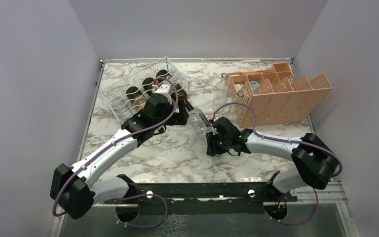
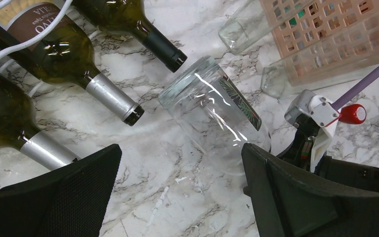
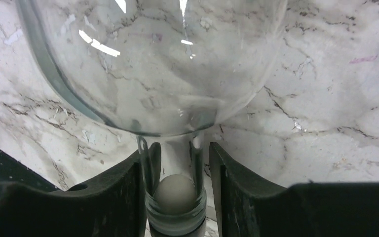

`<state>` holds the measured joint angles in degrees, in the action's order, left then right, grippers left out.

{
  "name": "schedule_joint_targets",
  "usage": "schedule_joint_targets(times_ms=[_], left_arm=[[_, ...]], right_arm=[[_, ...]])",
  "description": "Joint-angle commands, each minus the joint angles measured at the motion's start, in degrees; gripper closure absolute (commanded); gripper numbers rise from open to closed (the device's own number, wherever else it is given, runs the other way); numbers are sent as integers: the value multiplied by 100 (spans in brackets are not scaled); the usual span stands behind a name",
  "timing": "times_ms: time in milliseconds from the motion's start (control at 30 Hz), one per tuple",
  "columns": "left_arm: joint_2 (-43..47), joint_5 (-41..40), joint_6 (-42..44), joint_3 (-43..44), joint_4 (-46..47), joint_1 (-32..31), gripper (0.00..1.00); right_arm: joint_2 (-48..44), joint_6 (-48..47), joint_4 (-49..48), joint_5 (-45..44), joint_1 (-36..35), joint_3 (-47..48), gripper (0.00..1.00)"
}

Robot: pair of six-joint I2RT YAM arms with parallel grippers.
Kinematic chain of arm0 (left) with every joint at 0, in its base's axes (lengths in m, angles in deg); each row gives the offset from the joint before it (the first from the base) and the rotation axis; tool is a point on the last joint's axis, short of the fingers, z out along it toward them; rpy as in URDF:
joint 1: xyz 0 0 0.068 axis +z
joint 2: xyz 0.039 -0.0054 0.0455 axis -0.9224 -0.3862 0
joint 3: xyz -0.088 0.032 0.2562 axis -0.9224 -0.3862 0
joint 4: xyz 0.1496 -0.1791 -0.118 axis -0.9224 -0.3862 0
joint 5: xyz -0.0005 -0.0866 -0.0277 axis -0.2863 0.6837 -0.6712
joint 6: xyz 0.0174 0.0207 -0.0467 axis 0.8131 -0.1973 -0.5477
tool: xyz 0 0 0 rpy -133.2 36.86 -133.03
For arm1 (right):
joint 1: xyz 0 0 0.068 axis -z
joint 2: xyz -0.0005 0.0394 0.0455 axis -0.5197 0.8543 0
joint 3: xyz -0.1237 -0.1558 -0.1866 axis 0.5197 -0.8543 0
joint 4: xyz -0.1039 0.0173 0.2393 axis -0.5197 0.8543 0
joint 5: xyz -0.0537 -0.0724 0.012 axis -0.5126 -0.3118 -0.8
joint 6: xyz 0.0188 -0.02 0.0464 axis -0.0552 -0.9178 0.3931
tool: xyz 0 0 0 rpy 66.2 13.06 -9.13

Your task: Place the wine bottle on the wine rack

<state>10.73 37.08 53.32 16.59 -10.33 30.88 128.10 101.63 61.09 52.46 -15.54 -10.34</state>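
Wine bottle (image 1: pixel 200 120) of clear glass lying on table (image 1: pixel 177 158) between wine rack (image 1: pixel 128 91) and orange crate (image 1: pixel 281 96). Right gripper (image 3: pixel 177 163) jaws flank its neck, grip indeterminate; left gripper (image 2: pixel 180 158) jaws released, wide. Hazard: smooth glass slipping or rolling. Dark bottles (image 2: pixel 64 64) and left arm (image 1: pixel 113 143) obstruct the rack.
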Motion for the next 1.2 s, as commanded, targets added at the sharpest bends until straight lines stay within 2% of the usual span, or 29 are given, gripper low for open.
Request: schedule_joint_targets(times_ms=[0,433,533,733,1167], left_arm=[[139,-171,137,209,-112,61,1],[251,-219,203,226,-214,138,1],[288,-239,222,238,-227,159,1],[374,-287,273,278,-280,192,1],[663,-575,476,544,-483,238,1]], right_arm=[[183,-114,-302,-457,-39,27,51],[508,0,-769,-754,-86,26,53],[609,56,-820,-867,-100,-7,64],[415,66,-945,-1003,-114,-156,98],[-1060,-403,-1168,-696,-117,-255,99]])
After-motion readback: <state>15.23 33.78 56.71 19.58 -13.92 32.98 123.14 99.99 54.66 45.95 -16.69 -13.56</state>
